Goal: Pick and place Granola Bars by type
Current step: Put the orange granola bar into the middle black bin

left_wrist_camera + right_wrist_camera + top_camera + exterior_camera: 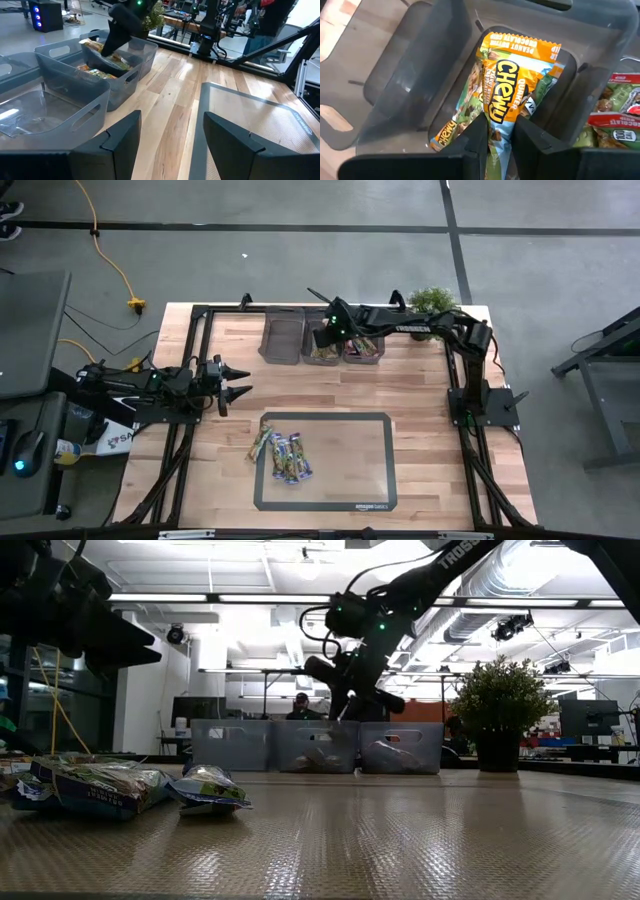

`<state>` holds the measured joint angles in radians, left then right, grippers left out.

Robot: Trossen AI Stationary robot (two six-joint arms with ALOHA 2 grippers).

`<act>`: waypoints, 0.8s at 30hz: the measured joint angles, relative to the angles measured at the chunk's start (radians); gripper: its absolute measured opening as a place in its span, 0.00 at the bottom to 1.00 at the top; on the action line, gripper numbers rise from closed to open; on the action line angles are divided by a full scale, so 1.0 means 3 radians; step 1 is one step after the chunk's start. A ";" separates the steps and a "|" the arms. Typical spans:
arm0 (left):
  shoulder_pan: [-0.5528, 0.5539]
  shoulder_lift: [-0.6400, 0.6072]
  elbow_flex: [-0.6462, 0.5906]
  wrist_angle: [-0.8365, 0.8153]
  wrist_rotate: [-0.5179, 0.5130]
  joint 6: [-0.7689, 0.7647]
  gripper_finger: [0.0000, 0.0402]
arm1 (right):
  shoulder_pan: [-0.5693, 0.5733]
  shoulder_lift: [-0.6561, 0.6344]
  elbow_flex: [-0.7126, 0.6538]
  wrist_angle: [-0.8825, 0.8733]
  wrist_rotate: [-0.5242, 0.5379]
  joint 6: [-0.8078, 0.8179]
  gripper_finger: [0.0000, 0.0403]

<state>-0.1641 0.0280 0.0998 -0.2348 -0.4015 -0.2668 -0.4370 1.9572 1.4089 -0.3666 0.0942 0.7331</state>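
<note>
Over mid bin [325, 340], far edge of table: R gripper [499, 134] pinches an orange bar [512, 75] by its tail, bar hanging just above same-type bars in that bin. You want it low and centred btwn walls before letting go, so it won't catch the rim. L gripper [170, 135] waits wide, nothing in it. Loose bars [283, 455] still lie on mat [380, 505].

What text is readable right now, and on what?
"CHEWY", "QUAKER", "PEANUT BUTTER CHOCOLATE CHIP": on the orange bar that the right claw holds over the middle bin.
"CHEWY": on a bar lying in that bin.
"amazon basics": on the mat's edge, barely legible.
"TROSS...": on the right arm, cut off.
"100 CAL", "CHOCOLATE CHIP": on the red-labelled bars, partly legible.
</note>
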 joint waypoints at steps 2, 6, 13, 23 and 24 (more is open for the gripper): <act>0.0000 0.0000 0.0001 0.0000 0.0000 0.0000 0.53 | 0.0000 0.0000 0.0000 -0.0010 -0.0016 -0.0032 0.15; -0.0001 0.0000 0.0001 0.0000 0.0000 0.0000 0.53 | 0.0001 0.0000 0.0000 -0.0012 -0.0140 -0.0142 0.15; 0.0000 0.0000 0.0000 0.0000 0.0000 0.0000 0.53 | 0.0000 0.0000 0.0000 0.0057 -0.0356 -0.0387 0.15; -0.0001 0.0000 0.0000 0.0000 0.0000 0.0000 0.53 | 0.0000 0.0000 0.0000 0.0176 -0.0562 -0.0548 0.19; -0.0001 0.0000 0.0000 0.0000 0.0000 0.0000 0.53 | -0.0001 0.0000 0.0000 0.0177 -0.0536 -0.0525 0.21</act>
<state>-0.1642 0.0280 0.0999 -0.2348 -0.4015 -0.2668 -0.4372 1.9572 1.4090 -0.3134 -0.0667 0.5755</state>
